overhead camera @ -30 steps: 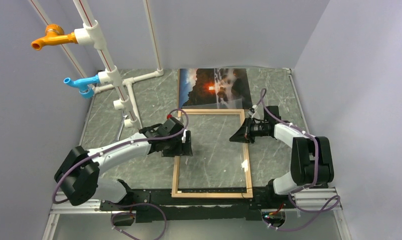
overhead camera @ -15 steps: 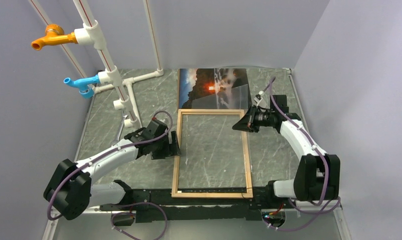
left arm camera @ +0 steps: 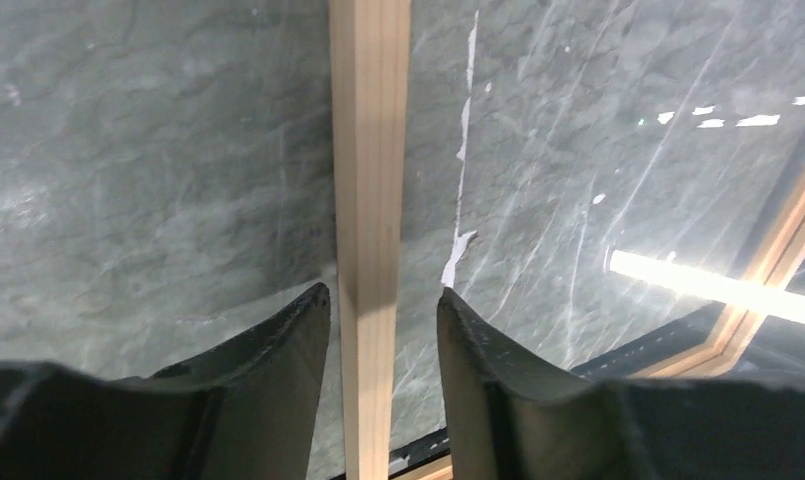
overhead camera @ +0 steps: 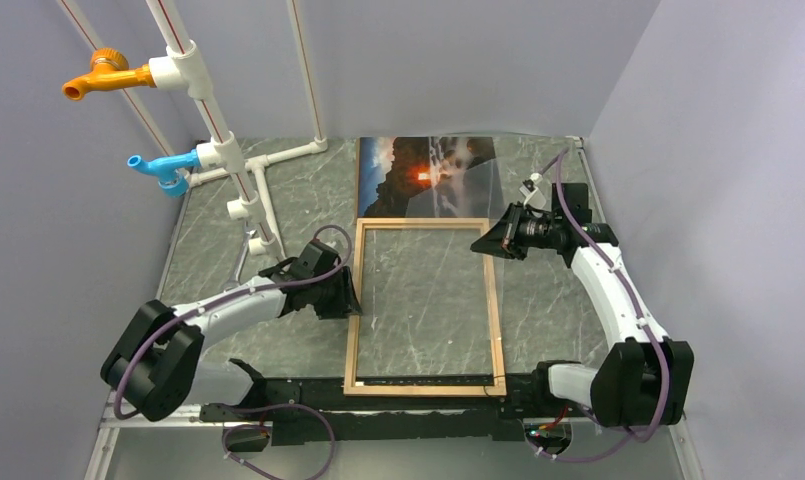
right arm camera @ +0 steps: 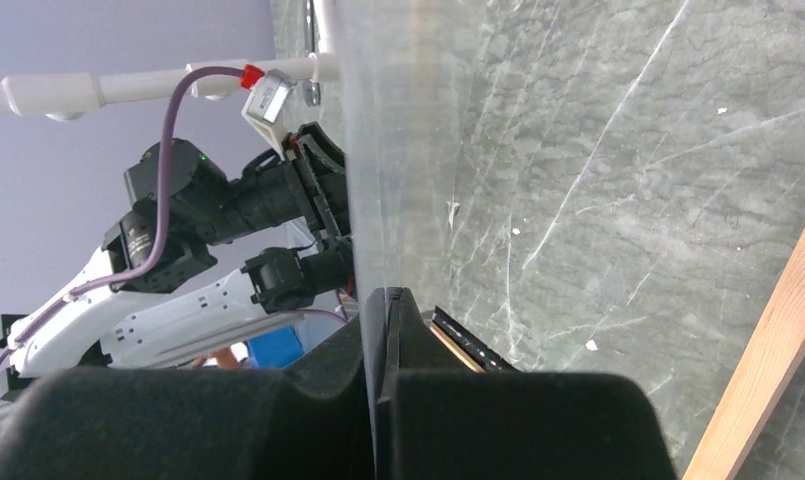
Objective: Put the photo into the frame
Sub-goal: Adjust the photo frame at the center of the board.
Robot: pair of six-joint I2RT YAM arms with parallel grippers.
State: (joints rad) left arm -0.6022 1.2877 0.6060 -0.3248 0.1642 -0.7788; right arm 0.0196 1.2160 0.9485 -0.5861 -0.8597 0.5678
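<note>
The left gripper (left arm camera: 383, 300) stands half-wide astride the left rail of the frame (left arm camera: 370, 120), its pads not quite on the wood; it should close squarely to pin the frame to the table (left arm camera: 128, 150). The right gripper (right arm camera: 378, 300), pinched tight on the clear pane (right arm camera: 383, 150), would do best to tilt it up slowly, without twisting. The photo (overhead camera: 418, 172) lies flat just beyond the frame's far rail.

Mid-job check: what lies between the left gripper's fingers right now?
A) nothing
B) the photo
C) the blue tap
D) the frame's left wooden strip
D: in the left wrist view the left gripper straddles the frame at its left strip, a finger on either side; the photo lies beyond the frame's far end.
</note>
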